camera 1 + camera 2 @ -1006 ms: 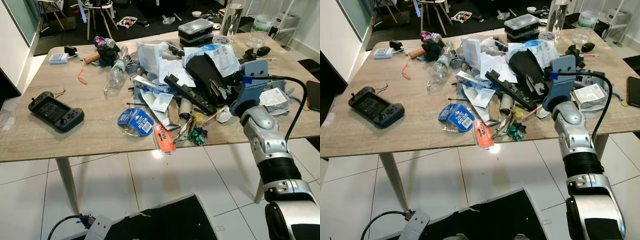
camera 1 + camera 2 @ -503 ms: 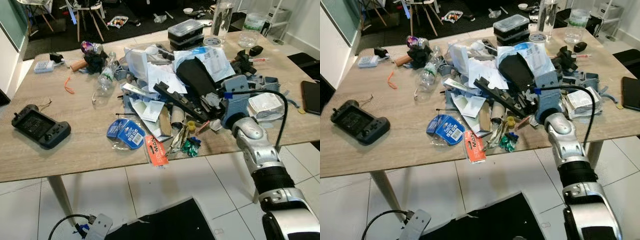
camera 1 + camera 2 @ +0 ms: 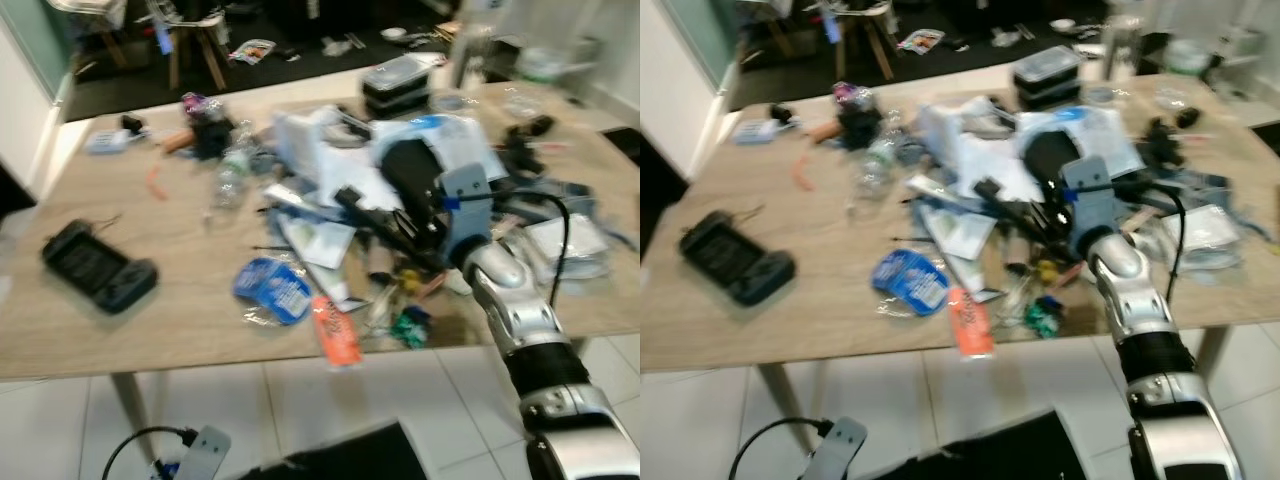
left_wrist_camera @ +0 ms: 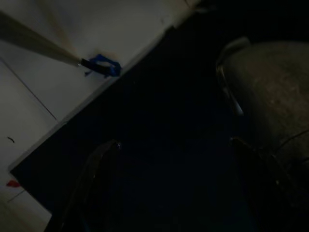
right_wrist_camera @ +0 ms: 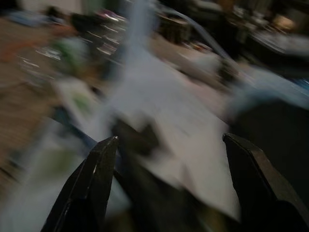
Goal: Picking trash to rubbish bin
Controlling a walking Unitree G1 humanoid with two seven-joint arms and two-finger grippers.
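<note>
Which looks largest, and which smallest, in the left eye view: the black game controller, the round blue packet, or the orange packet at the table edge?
1. black game controller
2. round blue packet
3. orange packet

Blur and nearness to the camera make the first two unsure.

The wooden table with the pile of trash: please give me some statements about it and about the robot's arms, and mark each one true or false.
1. The black handheld game console lies apart from the trash pile, toward the robot's left. True.
2. The right gripper has its fingers shut. False: they stand wide open, nothing between them.
3. The orange flat packet lies near the wooden table's front edge. True.
4. The left gripper is over the table. False: it hangs low over a dark mat and white floor.
</note>
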